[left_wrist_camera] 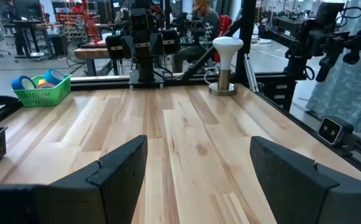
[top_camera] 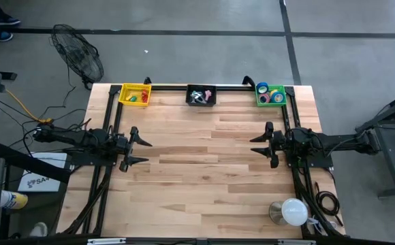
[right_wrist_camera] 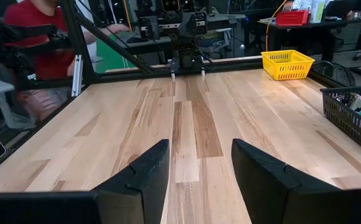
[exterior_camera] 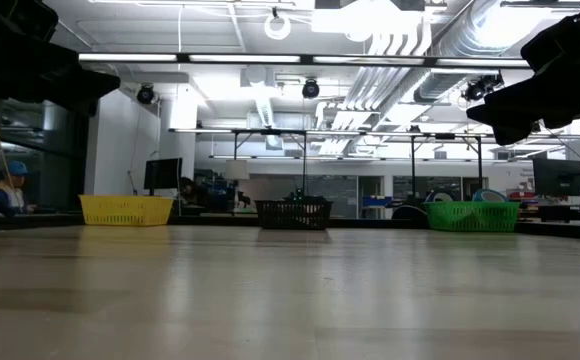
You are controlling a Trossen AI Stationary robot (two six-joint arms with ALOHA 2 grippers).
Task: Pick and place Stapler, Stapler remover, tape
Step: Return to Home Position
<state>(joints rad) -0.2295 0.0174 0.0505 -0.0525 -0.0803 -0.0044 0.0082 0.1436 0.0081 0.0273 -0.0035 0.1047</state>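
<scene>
Ok, you've got: L gripper (top_camera: 145, 151) wide open, empty, table (top_camera: 204, 184) left | R gripper (top_camera: 255, 145) open, empty, right | staplers (top_camera: 143, 92) in yellow bin (top_camera: 122, 95) | tape rolls (top_camera: 263, 88) in green bin (top_camera: 271, 104) | stapler removers (top_camera: 199, 98) in black bin (top_camera: 189, 95)

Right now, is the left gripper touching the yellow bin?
Apart. The high view shows the open left gripper well short of the yellow bin, with bare tabletop between them.

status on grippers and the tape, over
Left gripper open, empty, left side; right gripper open, empty, right side. Tape in green bin, staplers in yellow bin. Nothing between arms; white lamp at table corner.
</scene>
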